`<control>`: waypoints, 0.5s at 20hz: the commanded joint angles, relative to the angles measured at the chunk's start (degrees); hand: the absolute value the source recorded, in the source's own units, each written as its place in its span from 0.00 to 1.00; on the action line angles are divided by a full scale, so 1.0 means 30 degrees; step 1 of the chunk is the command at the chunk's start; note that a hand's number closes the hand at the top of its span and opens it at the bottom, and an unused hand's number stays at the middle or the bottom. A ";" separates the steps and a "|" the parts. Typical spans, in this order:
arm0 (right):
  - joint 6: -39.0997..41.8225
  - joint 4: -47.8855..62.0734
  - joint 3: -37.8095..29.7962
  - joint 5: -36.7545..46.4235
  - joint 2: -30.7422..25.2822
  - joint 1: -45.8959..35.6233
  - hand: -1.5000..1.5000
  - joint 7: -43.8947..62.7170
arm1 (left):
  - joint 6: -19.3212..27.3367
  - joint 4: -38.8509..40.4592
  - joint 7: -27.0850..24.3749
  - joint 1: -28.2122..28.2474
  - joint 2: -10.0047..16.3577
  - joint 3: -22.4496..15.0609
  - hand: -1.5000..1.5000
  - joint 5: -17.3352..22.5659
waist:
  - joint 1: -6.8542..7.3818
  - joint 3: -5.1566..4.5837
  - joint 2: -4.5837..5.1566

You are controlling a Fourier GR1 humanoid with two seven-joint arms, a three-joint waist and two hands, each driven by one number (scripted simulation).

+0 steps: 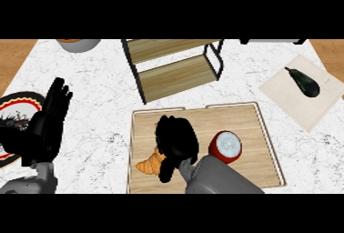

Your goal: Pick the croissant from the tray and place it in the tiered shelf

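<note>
1. Croissant point(150, 164) lies on the tray point(252, 123), close to its near left corner. I can only see one golden-brown end, curved and a bit bumpy. The rest is hidden.
2. My right hand point(176, 140) is right on top of it and covers most of it. I cannot tell if the hand is closed around the croissant or just lying over it.
3. So I think I am at the grab step. The croissant does not look lifted yet.
4. Next I need a sure hold, then a lift up. After that I carry it over the tray's far edge to the tiered shelf point(176, 75), which stands just past that edge. The croissant looks soft and flaky, so I should go gently.
5. A red round thing point(227, 146) lies on the tray just beside my right hand, toward the tray's right edge. I should not bump it.
6. My left hand point(50, 116) rests open near the left edge of the counter point(101, 86), next to a plate point(17, 107).
</note>
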 commanded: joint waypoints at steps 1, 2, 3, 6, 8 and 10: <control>-0.0469 -0.4324 -0.0583 -0.1406 0.0251 -0.0044 1.00 0.1400 | 0.0251 -0.0385 0.0618 -0.0134 -0.0241 -0.0015 0.50 0.0030 | -0.0203 0.0064 -0.0044; -0.2416 -0.4420 -0.0455 -0.1299 0.0254 0.0065 1.00 0.1579 | -0.0001 0.0276 -0.0242 0.0137 0.0015 0.0285 0.50 -0.0032 | -0.0079 0.0059 0.0017; -0.1915 -0.5878 -0.0724 -0.2074 0.0256 -0.0615 1.00 0.2922 | -0.0145 -0.0132 0.0438 -0.0167 0.0230 0.0355 0.50 0.0170 | -0.0072 0.0060 -0.0044; -0.2380 -0.8014 -0.1977 -0.1114 0.0261 -0.0712 1.00 0.4307 | -0.0104 -0.0815 0.0359 0.0707 0.0074 0.0325 0.50 0.0201 | -0.0218 0.0058 -0.0072; -0.2216 -0.8767 -0.2566 -0.0070 0.0262 -0.1928 1.00 0.6284 | 0.0421 -0.0573 0.0229 0.0792 -0.0560 -0.0439 0.50 -0.0591 | -0.0226 0.0050 -0.0041; -0.1580 -0.9478 -0.3596 0.0763 0.0256 -0.2161 1.00 0.6330 | 0.0664 -0.0072 -0.0062 0.0149 -0.0651 -0.0060 0.50 -0.0677 | -0.0268 0.0050 0.0016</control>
